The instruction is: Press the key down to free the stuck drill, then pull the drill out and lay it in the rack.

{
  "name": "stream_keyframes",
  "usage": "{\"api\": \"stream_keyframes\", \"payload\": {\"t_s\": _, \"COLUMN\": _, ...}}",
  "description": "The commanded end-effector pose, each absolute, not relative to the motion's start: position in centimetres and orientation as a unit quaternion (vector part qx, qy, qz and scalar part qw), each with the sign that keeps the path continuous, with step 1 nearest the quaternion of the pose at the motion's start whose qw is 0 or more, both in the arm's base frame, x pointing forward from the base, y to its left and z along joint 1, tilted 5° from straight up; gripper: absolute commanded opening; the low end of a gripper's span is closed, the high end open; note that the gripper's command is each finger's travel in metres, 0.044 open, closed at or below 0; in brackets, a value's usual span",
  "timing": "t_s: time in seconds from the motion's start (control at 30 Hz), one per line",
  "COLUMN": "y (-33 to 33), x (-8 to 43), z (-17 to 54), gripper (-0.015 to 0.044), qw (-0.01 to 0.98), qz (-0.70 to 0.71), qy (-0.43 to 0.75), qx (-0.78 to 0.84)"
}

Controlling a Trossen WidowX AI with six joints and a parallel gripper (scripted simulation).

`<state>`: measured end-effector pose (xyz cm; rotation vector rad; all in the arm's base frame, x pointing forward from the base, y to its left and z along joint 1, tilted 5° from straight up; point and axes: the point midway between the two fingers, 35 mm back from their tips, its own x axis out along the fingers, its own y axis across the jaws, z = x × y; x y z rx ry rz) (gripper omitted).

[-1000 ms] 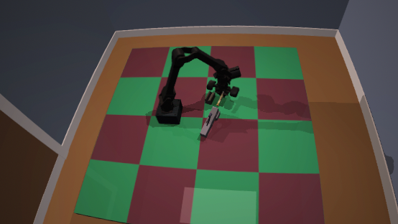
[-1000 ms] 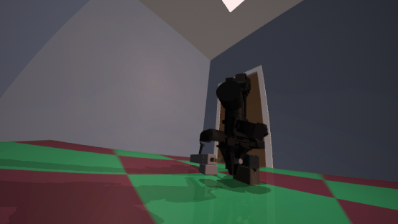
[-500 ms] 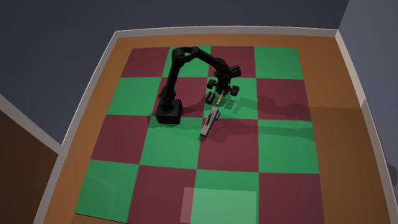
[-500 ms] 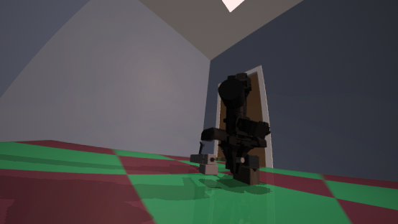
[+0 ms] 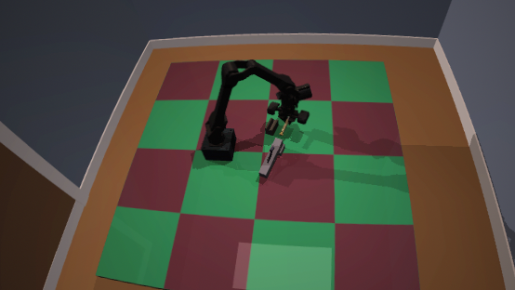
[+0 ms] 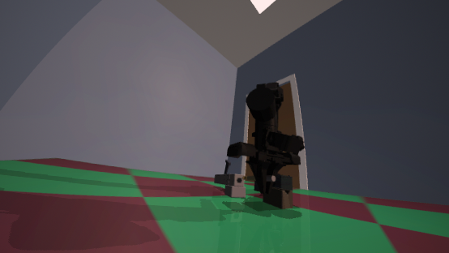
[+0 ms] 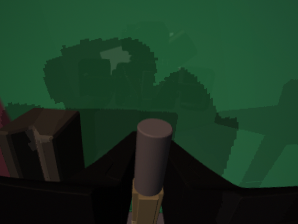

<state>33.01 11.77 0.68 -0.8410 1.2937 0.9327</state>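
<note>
The drill, with a grey shank and a gold fluted part (image 5: 283,128) (image 6: 273,178) (image 7: 153,157), is gripped in my gripper (image 5: 287,119) (image 7: 147,138). The gripper is shut on its shank, and the gold part points toward the grey holder (image 5: 266,170) (image 6: 235,191). In the top view a small gap shows between drill tip and holder. The holder's round hole faces the exterior view. The dark key (image 6: 227,167) stands up, slightly tilted, on the holder. The brown grooved rack (image 5: 271,125) (image 6: 277,199) (image 7: 50,119) stands beside the drill, at the left in the wrist view.
The black arm base (image 5: 218,151) stands left of the holder and rack in the top view. The green and dark red checkered mat (image 5: 297,195) lies under everything. The arm's shadows fall across it to the right. In the exterior view the arm partly hides the area behind the rack.
</note>
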Motion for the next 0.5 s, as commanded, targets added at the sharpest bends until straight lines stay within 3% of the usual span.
{"api": "stream_keyframes", "payload": {"t_s": 0.0, "y": 11.74, "x": 33.02, "z": 1.01, "gripper": 0.0, "qw": 0.623, "qz": 0.404, "qy": 0.562, "qx": -0.366}}
{"api": "stream_keyframes", "payload": {"t_s": 0.47, "y": 11.63, "x": 32.89, "z": 1.42, "gripper": 0.0, "qw": 0.623, "qz": 0.404, "qy": 0.562, "qx": -0.366}}
